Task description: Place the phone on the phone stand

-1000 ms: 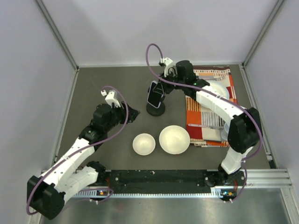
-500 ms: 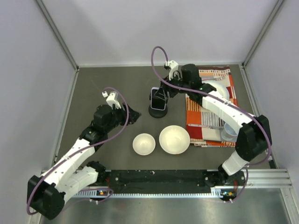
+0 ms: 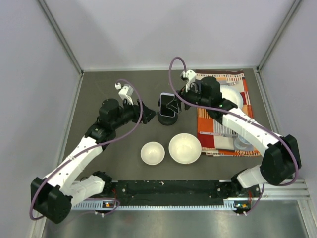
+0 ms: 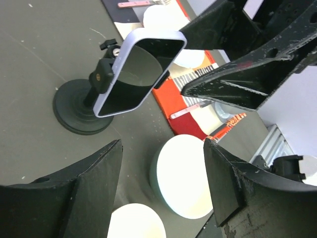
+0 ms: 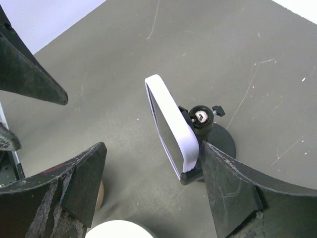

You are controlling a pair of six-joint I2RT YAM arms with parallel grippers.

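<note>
The phone leans tilted in the cradle of the black phone stand, mid-table. In the left wrist view the phone shows its dark screen above the stand's disc base. The right wrist view shows the phone's pale edge clamped at the bottom, next to the stand. My right gripper is open just right of the phone, holding nothing. My left gripper is open to the left of the stand, empty.
Two white bowls sit in front of the stand. A red and orange patterned cloth lies at the right with a white dish and cutlery on it. Grey walls ring the table.
My right gripper opened, let go of the phone and drew back to the right. The phone now rests on the stand. My left arm swung closer to the stand and opened wider.
</note>
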